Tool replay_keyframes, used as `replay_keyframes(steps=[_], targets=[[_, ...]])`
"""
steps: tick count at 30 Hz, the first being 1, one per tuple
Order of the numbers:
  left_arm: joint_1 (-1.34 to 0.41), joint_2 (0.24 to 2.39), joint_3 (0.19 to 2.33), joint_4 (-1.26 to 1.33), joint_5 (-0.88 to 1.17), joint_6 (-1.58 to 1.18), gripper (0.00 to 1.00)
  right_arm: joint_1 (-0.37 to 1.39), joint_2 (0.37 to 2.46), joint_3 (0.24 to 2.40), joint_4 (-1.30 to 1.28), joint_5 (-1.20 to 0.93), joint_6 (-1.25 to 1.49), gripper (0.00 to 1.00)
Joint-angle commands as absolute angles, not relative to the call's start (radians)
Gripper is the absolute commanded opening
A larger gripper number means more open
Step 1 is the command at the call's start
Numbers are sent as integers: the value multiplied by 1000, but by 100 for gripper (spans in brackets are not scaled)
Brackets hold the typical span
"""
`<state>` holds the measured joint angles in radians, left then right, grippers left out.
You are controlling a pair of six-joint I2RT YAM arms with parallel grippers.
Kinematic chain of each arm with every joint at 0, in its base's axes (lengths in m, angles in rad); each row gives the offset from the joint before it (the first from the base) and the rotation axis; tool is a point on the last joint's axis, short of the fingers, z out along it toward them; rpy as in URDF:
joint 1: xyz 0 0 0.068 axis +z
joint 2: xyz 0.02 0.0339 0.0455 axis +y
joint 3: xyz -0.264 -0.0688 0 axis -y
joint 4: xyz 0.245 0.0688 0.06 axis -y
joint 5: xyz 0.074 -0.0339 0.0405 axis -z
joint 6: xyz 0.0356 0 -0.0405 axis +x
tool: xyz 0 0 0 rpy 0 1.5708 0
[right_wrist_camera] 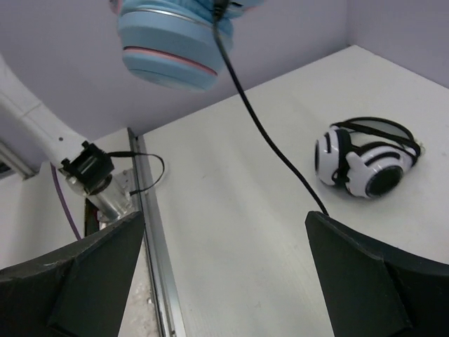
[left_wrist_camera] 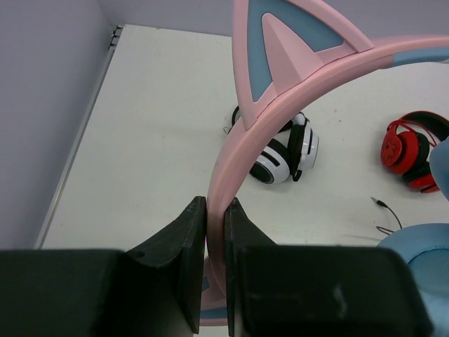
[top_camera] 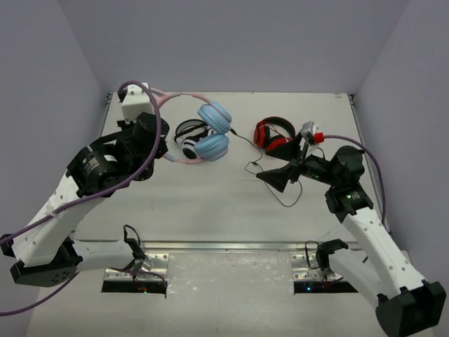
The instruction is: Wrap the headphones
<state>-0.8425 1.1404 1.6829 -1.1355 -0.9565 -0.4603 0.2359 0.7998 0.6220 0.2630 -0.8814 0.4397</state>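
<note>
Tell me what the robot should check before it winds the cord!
1. Left claw shut on headband: ok.
2. Earcups hanging off the table: ok.
3. Right claw open, ready to grab: ok.
4. Cable gripped by right claw: not ok, the claw is wide open.
5. Cable clear of the red headphones: cannot tell.

White table (top_camera: 210, 203); black-and-white headphones (top_camera: 188, 147), red-and-black headphones (top_camera: 270, 133)

Left gripper (left_wrist_camera: 215, 270) clamps pink headphones (left_wrist_camera: 295, 77) headband
</note>
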Motion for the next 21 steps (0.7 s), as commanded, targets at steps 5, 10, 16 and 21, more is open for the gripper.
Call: replay_keyframes(steps=[5, 10, 16, 21], targets=[[-836, 1121, 1793, -1132, -959, -515, 0, 445, 975, 704, 274, -790, 224, 89], [-836, 1095, 1828, -1109, -937, -517, 0, 482, 1018, 609, 435, -709, 242, 79], [-836, 1078, 1882, -1114, -940, -508, 0, 482, 1089, 549, 616, -666, 294, 57], [-836, 1066, 1891, -1108, -937, -502, 0, 482, 1083, 505, 677, -641, 324, 38]])
